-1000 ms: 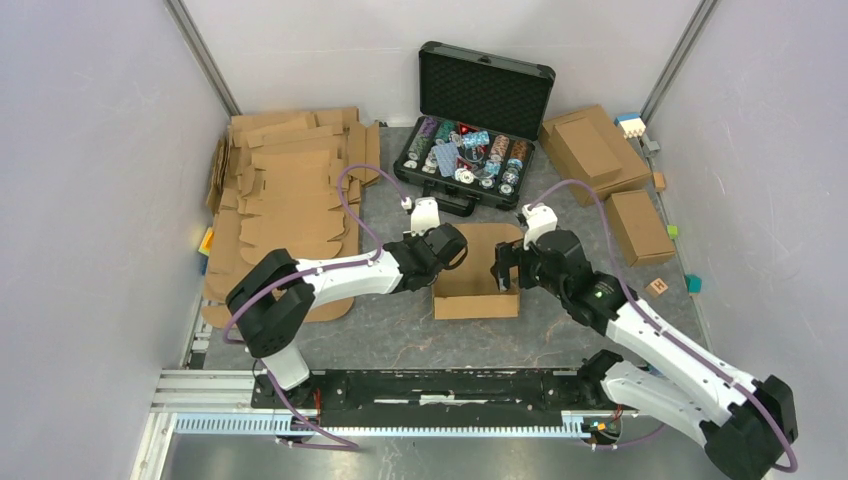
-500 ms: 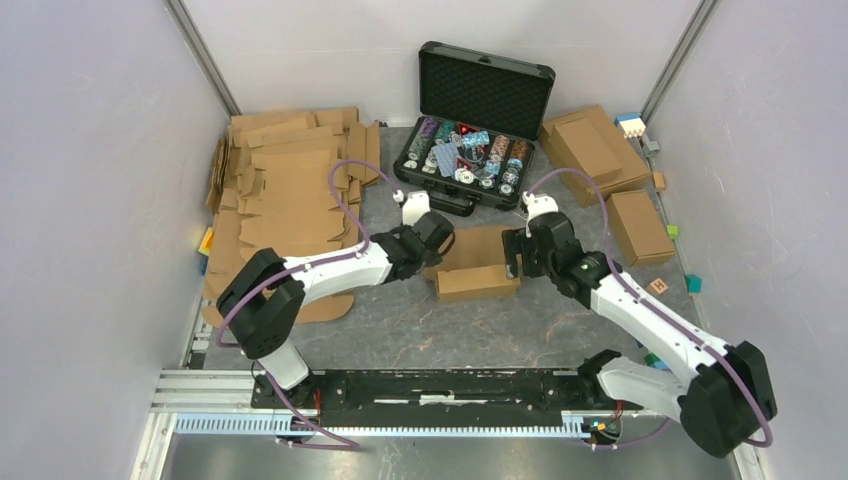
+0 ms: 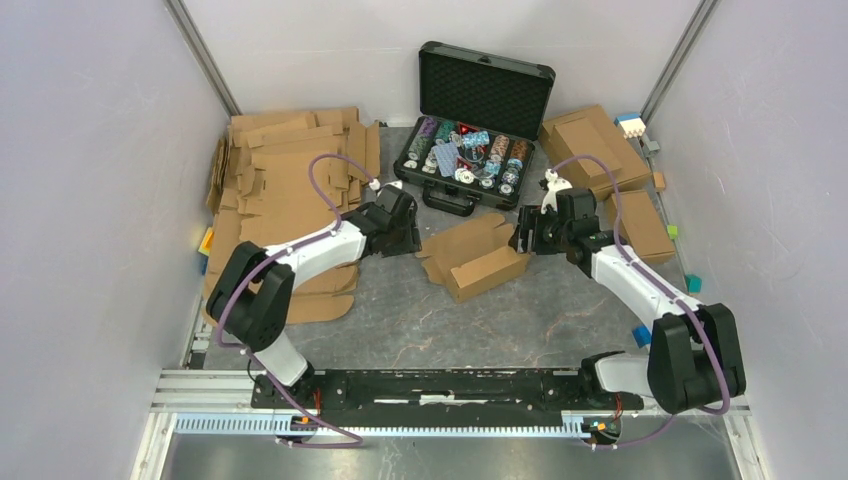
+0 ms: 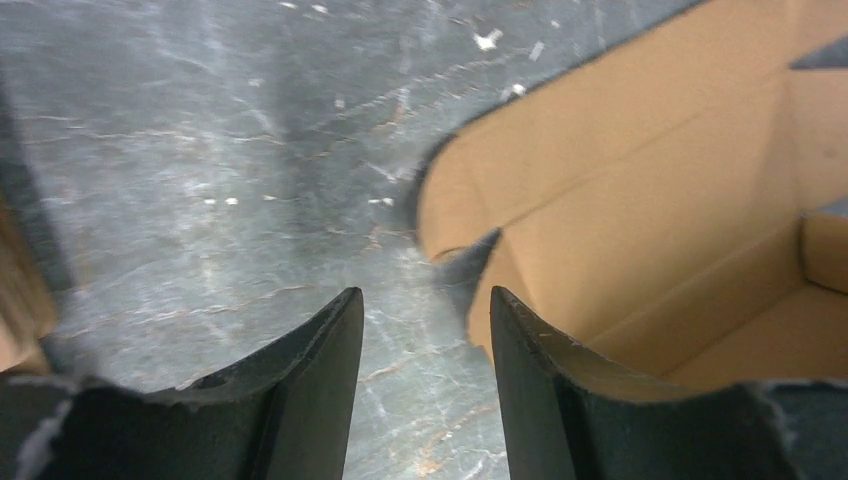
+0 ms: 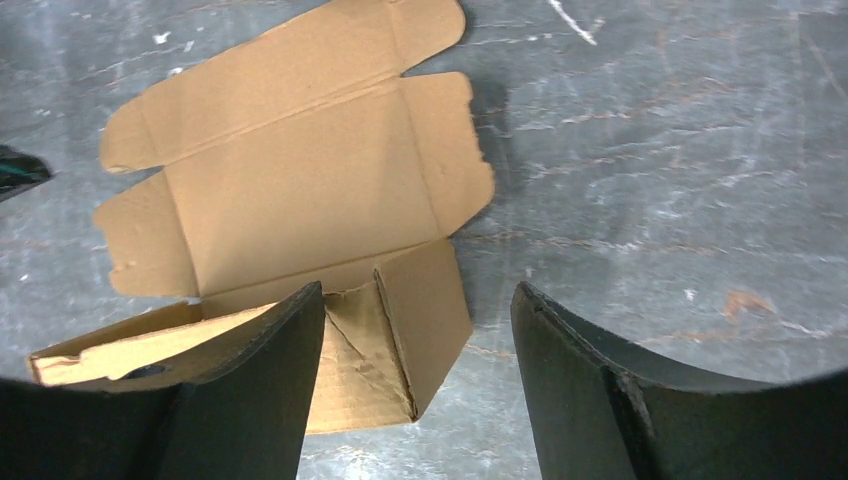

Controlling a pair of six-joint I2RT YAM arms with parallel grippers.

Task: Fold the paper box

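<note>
The left jaws stand partly open with nothing between them but bare grey marbled desk (image 4: 200,180), just short of the near rounded corner of the paper box (image 3: 478,262), a plain brown die-cut cardboard blank with rounded flaps. The right jaws gape wider, also empty, hanging above the box's other end. The box lies skewed on the desk between the white left arm (image 3: 320,250) and the white right arm (image 3: 620,270), just in front of the open black hard case of poker chips (image 3: 470,150). It is only part formed: one long wall is up at the near side, the lid panel and its flaps lie flat, and a creased end panel stands upright under the right jaws. This looks like a pause between grips. Next, the left jaws would likely need to pinch the lid's near flap while the right stays by the box's end.
</note>
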